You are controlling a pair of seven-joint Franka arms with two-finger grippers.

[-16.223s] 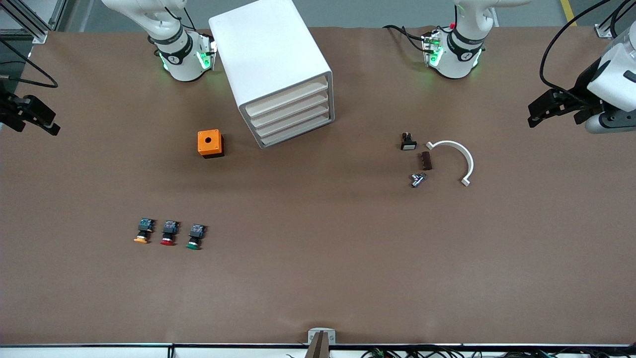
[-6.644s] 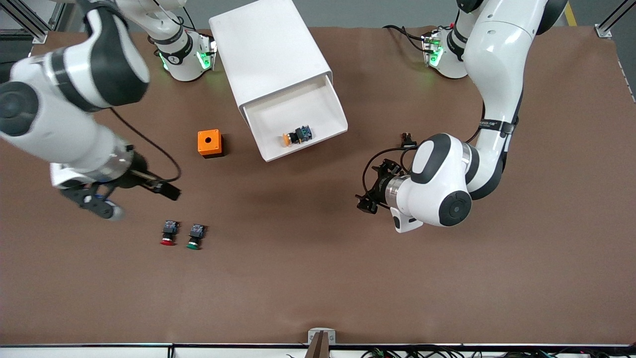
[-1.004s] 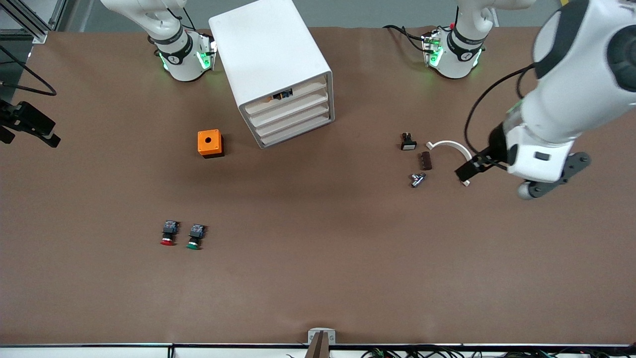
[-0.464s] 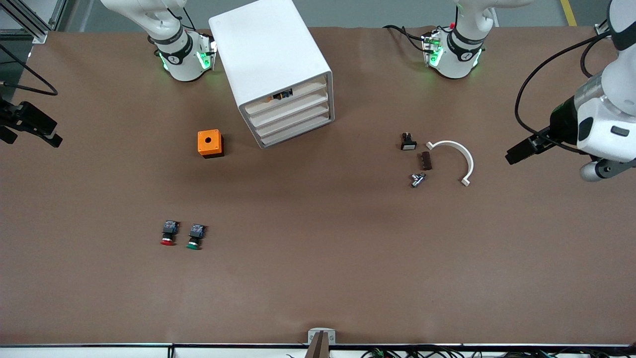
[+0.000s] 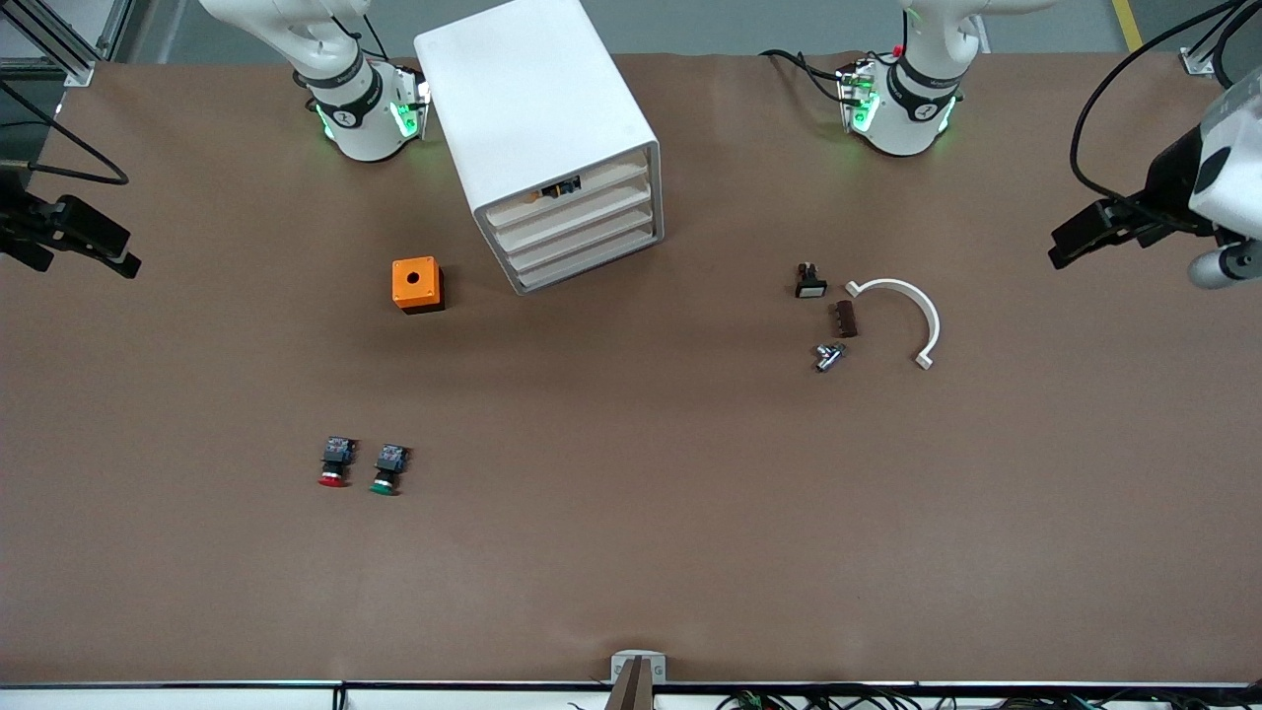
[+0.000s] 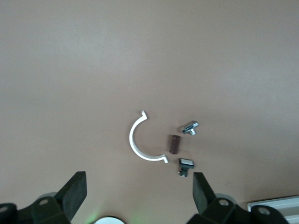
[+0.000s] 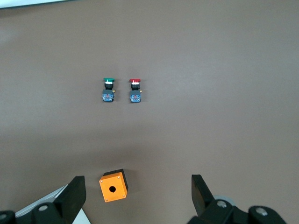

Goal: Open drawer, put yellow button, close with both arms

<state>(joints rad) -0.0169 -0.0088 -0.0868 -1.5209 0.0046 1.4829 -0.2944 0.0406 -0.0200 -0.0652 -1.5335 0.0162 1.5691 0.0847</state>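
Observation:
The white cabinet (image 5: pixel 537 99) stands between the arm bases. Its top drawer (image 5: pixel 572 195) is pushed in, level with the three lower ones. The yellow button (image 5: pixel 554 188) shows only as a sliver of orange and blue in the gap above the drawer front. My left gripper (image 5: pixel 1085 242) is open and empty, up at the table edge at the left arm's end; its own view (image 6: pixel 138 196) takes in the white arc and the small things by it. My right gripper (image 5: pixel 89 264) is open and empty, up at the right arm's end, over the table near the orange box in its own view (image 7: pixel 136 196).
An orange box (image 5: pixel 417 284) with a hole (image 7: pixel 113 185) sits beside the cabinet. A red-capped button (image 5: pixel 335 463) (image 7: pixel 135 89) and a green-capped button (image 5: pixel 388 469) (image 7: pixel 108 89) lie nearer the front camera. A white arc (image 5: pixel 912 306) (image 6: pixel 140 142), a brown block (image 5: pixel 846 319), a metal fitting (image 5: pixel 828 356) and a small switch (image 5: pixel 809 283) lie toward the left arm's end.
My left gripper has swung away from over the white arc to the table edge at the left arm's end. The right gripper has shifted slightly. The drawer has stayed pushed in.

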